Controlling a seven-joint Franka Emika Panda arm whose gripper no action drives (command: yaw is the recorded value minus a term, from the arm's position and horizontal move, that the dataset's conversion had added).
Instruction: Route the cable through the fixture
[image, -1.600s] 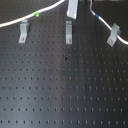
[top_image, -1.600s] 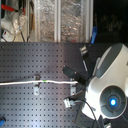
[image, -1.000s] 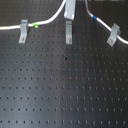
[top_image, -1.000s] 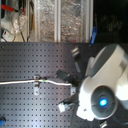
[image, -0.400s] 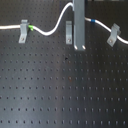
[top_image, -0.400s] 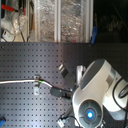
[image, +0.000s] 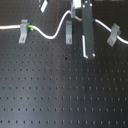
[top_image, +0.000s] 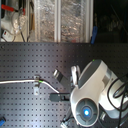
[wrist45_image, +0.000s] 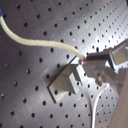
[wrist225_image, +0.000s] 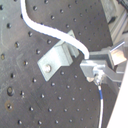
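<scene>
Now we are holding the cable (image: 54, 35) clenched in the gripper (wrist45_image: 86, 59) directly above the middle clip (image: 68, 33). Compared with a second ago, we are carrying the cord lower and closer to this clip; its green band (image: 31, 28) is sitting beside the left clip (image: 23, 31). Seating it in the middle clip appears imminent.

The arm reaches down from above, its gripper (image: 86, 50) pointing at the board. In the first wrist view the fingertips (wrist45_image: 95, 59) sit pinched tightly together.
</scene>
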